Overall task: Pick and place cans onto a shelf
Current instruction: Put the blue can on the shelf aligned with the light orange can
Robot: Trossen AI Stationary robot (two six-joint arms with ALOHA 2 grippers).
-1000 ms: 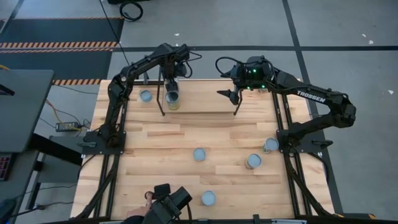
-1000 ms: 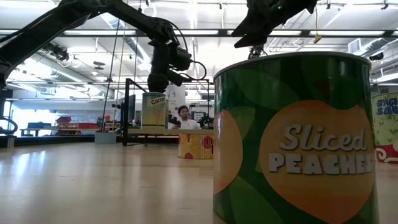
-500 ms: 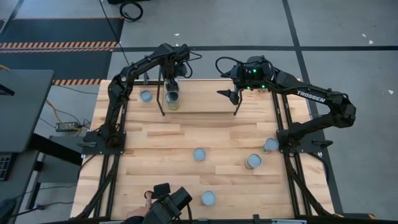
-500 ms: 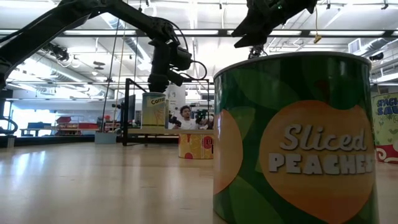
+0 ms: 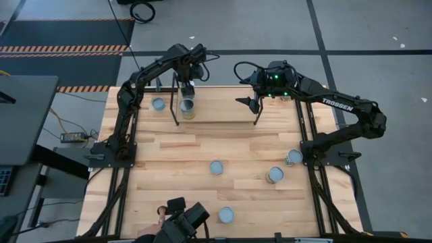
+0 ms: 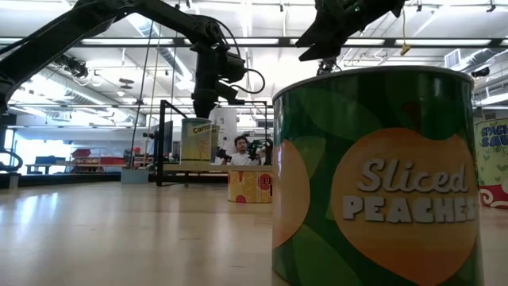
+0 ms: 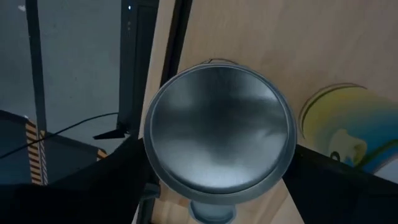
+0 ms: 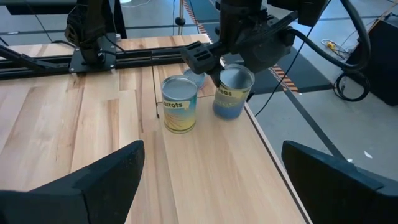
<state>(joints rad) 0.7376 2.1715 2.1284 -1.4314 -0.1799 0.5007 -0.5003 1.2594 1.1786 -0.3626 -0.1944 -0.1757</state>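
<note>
My left end effector [image 5: 188, 88] holds a can between its fingers, just above the shelf. Another can sits on the shelf [image 5: 223, 113] by the counter's [image 5: 169, 175] far edge. Right end effector [image 5: 254, 101] is open.

**Readable lettering in the scene**

The large green can [image 6: 373, 171] closest to the low camera carries "Sliced PEACHES" in pale letters on an orange oval. At the right edge of that view, another can [image 6: 492, 163] shows cut-off lettering beginning "SPAGH" over "SAU". The yellow-labelled can on the shelf [image 6: 196, 141] shows only "Carro" there; from the right wrist view, that can [image 8: 180, 104] reads "rrots". The blue-labelled can [image 8: 233, 91] beside it bears lettering too small to read. The right arm [image 5: 337, 103] carries the white brand word "TROSSEN".
</note>
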